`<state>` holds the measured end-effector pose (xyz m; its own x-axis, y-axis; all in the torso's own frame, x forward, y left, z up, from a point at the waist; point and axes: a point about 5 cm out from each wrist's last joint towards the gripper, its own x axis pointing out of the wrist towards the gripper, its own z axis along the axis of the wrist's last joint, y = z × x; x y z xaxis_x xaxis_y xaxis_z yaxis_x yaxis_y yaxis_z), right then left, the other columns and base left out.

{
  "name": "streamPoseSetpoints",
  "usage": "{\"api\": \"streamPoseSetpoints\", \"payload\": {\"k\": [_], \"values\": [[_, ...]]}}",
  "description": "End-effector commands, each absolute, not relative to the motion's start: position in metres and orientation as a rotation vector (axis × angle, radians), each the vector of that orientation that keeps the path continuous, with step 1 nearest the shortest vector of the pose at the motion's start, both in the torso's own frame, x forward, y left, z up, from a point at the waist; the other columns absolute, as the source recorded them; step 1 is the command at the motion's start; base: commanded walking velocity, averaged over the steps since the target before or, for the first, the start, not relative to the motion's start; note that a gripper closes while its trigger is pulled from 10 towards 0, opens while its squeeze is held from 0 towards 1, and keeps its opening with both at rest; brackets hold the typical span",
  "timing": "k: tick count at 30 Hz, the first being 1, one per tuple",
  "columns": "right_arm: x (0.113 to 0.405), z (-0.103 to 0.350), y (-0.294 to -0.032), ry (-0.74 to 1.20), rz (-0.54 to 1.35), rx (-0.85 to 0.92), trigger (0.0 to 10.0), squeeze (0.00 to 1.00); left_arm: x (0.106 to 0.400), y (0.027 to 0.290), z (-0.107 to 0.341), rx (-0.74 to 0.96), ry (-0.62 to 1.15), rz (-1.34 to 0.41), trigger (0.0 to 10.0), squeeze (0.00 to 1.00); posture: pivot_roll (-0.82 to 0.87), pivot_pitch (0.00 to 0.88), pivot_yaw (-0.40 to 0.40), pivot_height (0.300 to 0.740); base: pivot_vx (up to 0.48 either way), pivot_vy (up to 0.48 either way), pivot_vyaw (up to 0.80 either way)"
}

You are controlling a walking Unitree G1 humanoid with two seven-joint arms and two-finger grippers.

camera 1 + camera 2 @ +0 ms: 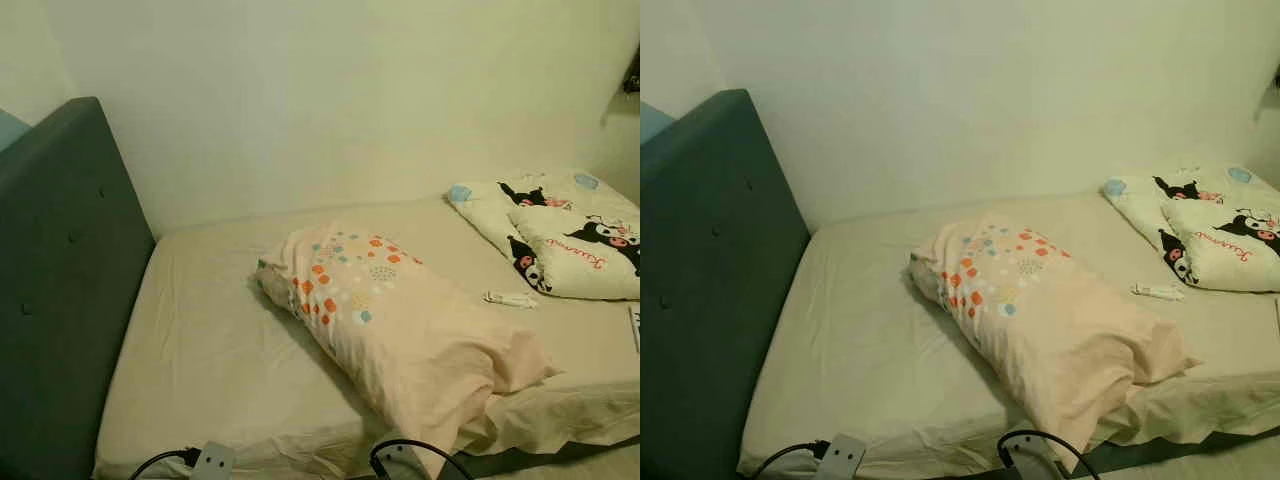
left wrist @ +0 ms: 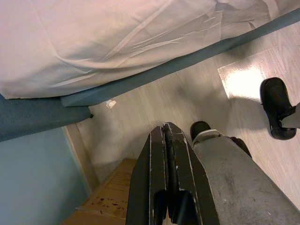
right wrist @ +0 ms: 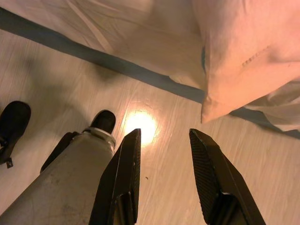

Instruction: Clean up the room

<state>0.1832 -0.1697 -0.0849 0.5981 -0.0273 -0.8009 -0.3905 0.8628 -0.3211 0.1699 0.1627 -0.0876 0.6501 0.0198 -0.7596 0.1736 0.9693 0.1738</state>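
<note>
The bed (image 1: 220,350) is noted with its pillow (image 1: 400,320) lying askew, overhanging the edge at five o'clock. Squaring toward the headboard (image 1: 60,280) at nine o'clock is advised. Left tool (image 2: 165,140) is pressed closed, right tool (image 3: 161,154) spread wide, empty.

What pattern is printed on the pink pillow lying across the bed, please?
Orange, blue and white dots cluster at one end of the pink pillow; clearest in the left eye view.
</note>
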Motion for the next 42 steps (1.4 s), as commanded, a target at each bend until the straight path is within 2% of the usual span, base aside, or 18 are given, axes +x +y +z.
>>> {"api": "streamPoseSetpoints", "payload": {"k": [1,21,29,36,42], "values": [[0.180,-0.087,-0.170,0.929,0.217,-0.501,10.0,0.00,0.167,0.167,-0.089,0.249,0.883,-0.079,10.0,0.00,-0.04,0.000,0.010,0.727,0.000,0.000,0.00],[0.169,-0.091,-0.173,0.959,0.247,-0.507,10.0,0.00,0.165,0.163,-0.090,0.273,0.884,-0.120,10.0,0.00,-0.06,0.000,0.010,0.727,0.000,0.000,0.00],[0.163,-0.094,-0.174,0.977,0.276,-0.525,10.0,0.00,0.166,0.164,-0.089,0.274,0.873,-0.115,10.0,0.00,-0.03,0.000,-0.012,0.727,0.000,0.000,0.00],[0.168,-0.092,-0.165,0.954,0.302,-0.520,10.0,0.00,0.157,0.167,-0.093,0.296,0.899,-0.123,10.0,0.00,-0.02,0.000,-0.014,0.727,0.000,0.000,0.00],[0.165,-0.094,-0.165,0.974,0.322,-0.539,10.0,0.00,0.161,0.167,-0.091,0.281,0.874,-0.110,10.0,0.00,-0.01,0.000,-0.018,0.727,0.000,0.000,0.00]]}}
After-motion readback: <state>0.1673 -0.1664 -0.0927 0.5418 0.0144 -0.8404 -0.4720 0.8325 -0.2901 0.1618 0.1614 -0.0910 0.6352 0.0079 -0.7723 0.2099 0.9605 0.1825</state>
